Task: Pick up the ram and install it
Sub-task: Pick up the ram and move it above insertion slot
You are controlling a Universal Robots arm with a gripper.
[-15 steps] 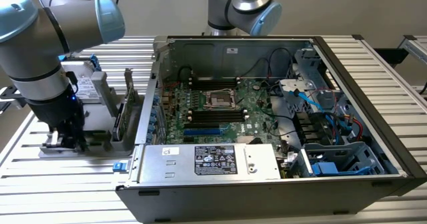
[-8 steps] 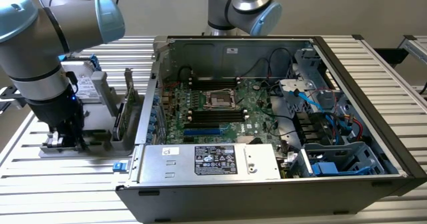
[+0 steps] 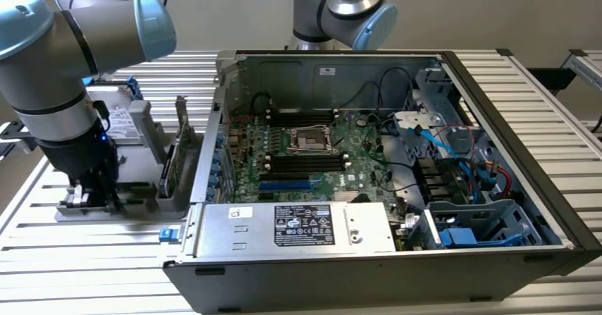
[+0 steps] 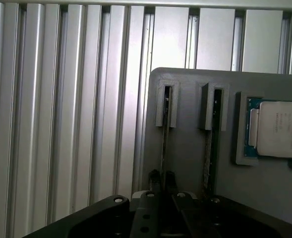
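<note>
Pincer (image 4: pixel 162 178) looks pinched on the thin edge of the ram (image 4: pixel 164 134), standing in its gray holder (image 4: pixel 188 158) at the exterior view's left, so a crooked pull could jam it or let it slip.

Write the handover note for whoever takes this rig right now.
Hand: shut on the ram, low at the holder, which sits to the exterior view's left of the case.
Ram: on edge in its holder slot, not lifted. A second stick stands in the next slot.
Done: reach and grip.
Left: ram is not out of the holder and not on the motherboard.
</note>
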